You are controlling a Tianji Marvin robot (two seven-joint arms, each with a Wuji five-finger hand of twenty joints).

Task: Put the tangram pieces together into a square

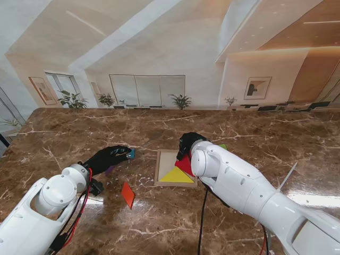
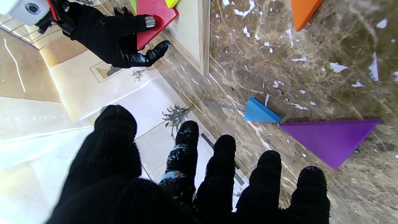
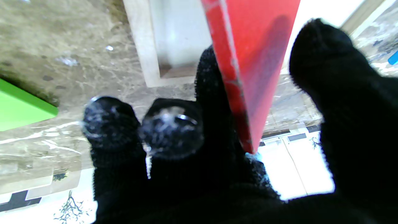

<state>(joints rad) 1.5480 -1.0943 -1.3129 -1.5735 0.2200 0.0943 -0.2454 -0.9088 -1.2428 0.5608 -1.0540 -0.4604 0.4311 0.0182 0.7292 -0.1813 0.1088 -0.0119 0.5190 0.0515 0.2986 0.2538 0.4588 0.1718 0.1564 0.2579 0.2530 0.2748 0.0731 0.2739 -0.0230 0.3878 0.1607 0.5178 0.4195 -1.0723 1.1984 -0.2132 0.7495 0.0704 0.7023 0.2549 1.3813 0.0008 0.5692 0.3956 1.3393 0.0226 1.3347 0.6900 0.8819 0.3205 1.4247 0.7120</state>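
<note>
While right hand (image 1: 187,146) grips red triangle (image 1: 185,165), tray (image 1: 163,169) edge lies bare.

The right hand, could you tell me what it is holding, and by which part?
The right hand pinches the red triangle near one pointed corner, thumb against fingers.

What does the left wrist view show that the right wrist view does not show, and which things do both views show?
Only the left wrist view shows the purple triangle, the orange piece, the yellow piece and the open left hand. Only the right wrist view shows the red piece's edge close up, pinched between fingers. Both show the red piece, the wooden tray, the right hand, a green piece and a blue piece.
</note>
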